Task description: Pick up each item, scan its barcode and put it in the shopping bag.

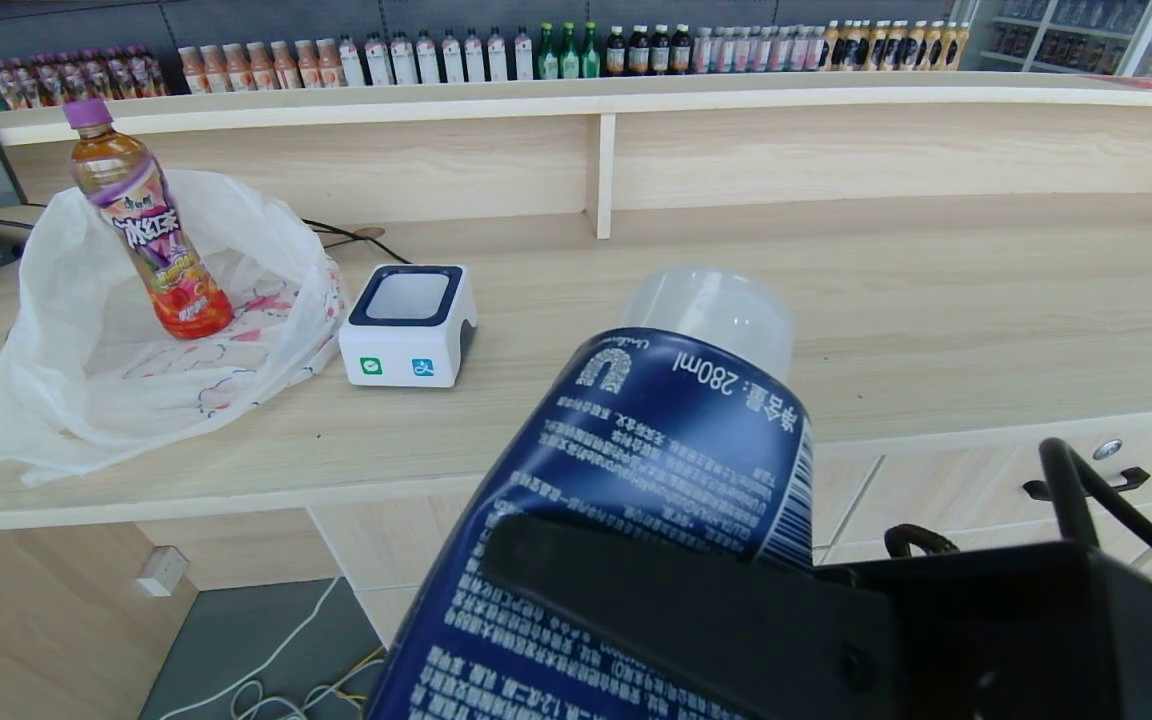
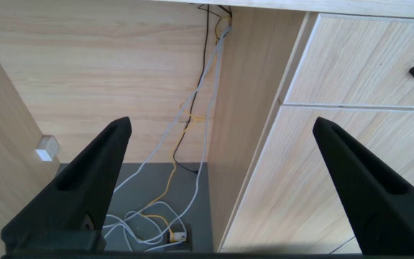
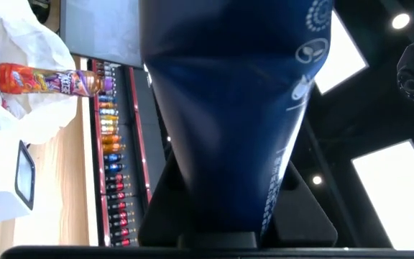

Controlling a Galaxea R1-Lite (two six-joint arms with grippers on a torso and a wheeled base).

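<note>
Below the counter [image 1: 936,300] the left hand [image 2: 221,122] gapes empty, while the right hand [image 3: 236,212] clamps a blue bottle [image 1: 656,450].

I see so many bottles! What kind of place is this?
Most likely a shop's checkout: rows of drink bottles line the back shelf, a barcode scanner sits on the counter, and a tea bottle stands in a shopping bag.

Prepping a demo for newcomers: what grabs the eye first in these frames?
The blue bottle, clamped in the right gripper, looms close before the head camera, its clear cap pointing toward the counter. Next comes the tea bottle, standing upright in the white shopping bag at the counter's left end, with the white scanner just beside the bag.
</note>
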